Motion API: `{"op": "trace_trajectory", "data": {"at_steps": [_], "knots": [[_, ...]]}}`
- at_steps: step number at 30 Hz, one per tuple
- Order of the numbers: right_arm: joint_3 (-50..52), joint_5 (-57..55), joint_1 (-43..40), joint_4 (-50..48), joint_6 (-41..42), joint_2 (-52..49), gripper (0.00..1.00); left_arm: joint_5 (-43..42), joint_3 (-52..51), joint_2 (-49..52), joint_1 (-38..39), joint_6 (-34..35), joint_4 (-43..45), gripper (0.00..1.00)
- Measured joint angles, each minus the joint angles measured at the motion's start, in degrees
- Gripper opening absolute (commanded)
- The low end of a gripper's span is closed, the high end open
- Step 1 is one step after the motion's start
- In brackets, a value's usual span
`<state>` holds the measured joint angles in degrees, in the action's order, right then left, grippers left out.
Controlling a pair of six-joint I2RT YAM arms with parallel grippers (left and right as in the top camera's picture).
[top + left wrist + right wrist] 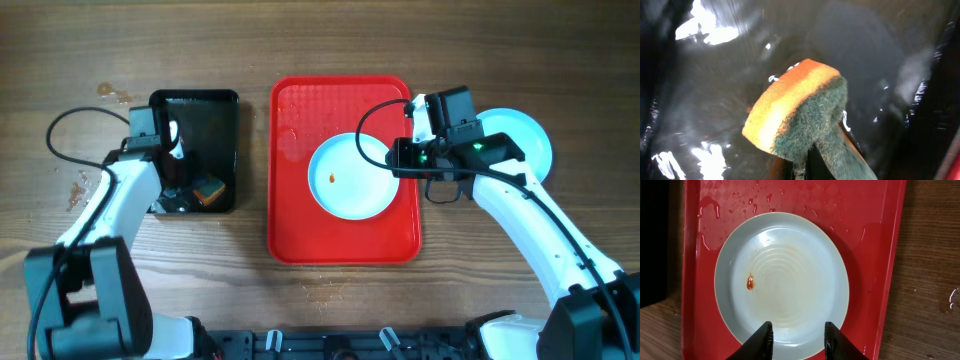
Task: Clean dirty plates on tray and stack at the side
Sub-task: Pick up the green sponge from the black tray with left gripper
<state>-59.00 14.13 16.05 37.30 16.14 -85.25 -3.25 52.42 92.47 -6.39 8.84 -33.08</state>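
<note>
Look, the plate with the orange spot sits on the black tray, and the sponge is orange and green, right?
Not quite. The smeared plate sits on the red tray, not the black tray; the overhead view shows it. The sponge is orange and green, as you said.

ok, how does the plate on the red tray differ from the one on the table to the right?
The tray plate lies on the red tray; the side plate lies on the wooden table to its right. The tray plate has a small orange-brown smear; the side plate's visible part shows none. The tray plate is almost wholly in view; the right arm hides part of the side plate. Both are round and pale blue.
</note>
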Motion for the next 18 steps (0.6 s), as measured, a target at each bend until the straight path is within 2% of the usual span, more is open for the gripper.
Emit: {"op": "trace_trajectory", "data": {"at_steps": [3,5,7,8,9,13,18], "knots": [[0.0,0.0,0.0,0.0,0.0,0.0,0.34,0.4,0.6,-1.7,0.0,-1.0,0.3,0.66],[0.0,0.0,0.0,0.0,0.0,0.0,0.34,0.4,0.6,-1.3,0.0,-1.3,0.5,0.67],[0.0,0.0,0.0,0.0,0.0,0.0,0.34,0.4,0.4,-0.2,0.0,-1.3,1.7,0.51],[0.0,0.0,0.0,0.0,0.0,0.0,0.34,0.4,0.1,1.0,0.0,-1.6,2.2,0.24],[0.0,0.0,0.0,0.0,0.0,0.0,0.34,0.4,-0.1,2.2,0.0,-1.4,2.4,0.04],[0.0,0.0,0.0,0.0,0.0,0.0,0.34,0.2,-0.4,4.5,0.0,-2.4,2.3,0.04],[0.0,0.0,0.0,0.0,0.0,0.0,0.34,0.6,2.4,1.9,0.0,-5.4,-4.5,0.05]]}}
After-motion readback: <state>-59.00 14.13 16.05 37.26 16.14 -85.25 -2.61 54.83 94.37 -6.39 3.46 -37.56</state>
